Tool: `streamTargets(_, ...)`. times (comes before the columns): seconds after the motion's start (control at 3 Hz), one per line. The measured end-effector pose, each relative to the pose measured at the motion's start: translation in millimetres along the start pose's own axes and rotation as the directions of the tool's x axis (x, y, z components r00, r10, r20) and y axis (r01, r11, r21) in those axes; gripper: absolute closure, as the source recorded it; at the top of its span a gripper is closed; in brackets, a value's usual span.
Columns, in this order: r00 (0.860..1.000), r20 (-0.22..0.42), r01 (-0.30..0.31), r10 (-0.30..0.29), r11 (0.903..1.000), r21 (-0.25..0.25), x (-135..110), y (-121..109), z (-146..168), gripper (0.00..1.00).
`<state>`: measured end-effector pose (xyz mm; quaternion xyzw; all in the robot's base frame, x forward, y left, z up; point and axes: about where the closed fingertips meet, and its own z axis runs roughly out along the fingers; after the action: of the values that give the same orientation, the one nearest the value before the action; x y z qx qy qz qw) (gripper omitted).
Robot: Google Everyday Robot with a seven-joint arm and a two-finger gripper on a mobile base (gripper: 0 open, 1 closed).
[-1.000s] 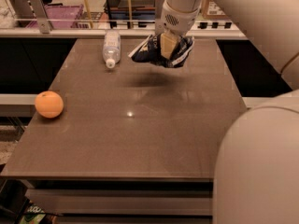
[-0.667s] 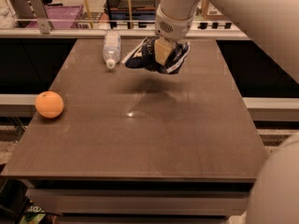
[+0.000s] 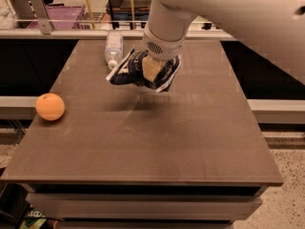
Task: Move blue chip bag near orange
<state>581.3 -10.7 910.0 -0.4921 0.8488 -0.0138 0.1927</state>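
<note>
My gripper (image 3: 151, 70) is shut on the blue chip bag (image 3: 131, 71), a crumpled dark blue foil bag with white markings. It holds the bag in the air above the middle of the brown table (image 3: 190, 142). The bag's shadow falls on the table just below it. The orange (image 3: 50, 107) sits on the table near its left edge, well to the left of the bag and lower in view. My arm comes in from the upper right and hides the top of the bag.
A clear plastic bottle (image 3: 113, 48) lies on its side at the back of the table, just behind and left of the bag. Beyond the far edge runs a rail with shelves and a purple crate (image 3: 57, 16).
My gripper has carried the blue chip bag toward the left and toward the front of the table, closer to the orange. The orange and bottle have not moved.
</note>
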Motion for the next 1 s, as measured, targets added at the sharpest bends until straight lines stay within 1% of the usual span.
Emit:
streamTargets(0.33, 0.998, 0.049, 0.044, -0.045, 0.9988, 0.020, -10, 28, -1, 1.00)
streamTargets(0.67, 0.990, 0.108, 0.089, -0.090, 0.9958, 0.022, -23, 46, 1, 1.00)
streamTargets(1.0, 0.981, 0.167, 0.095, -0.095, 0.9955, 0.004, -37, 66, 11, 1.00)
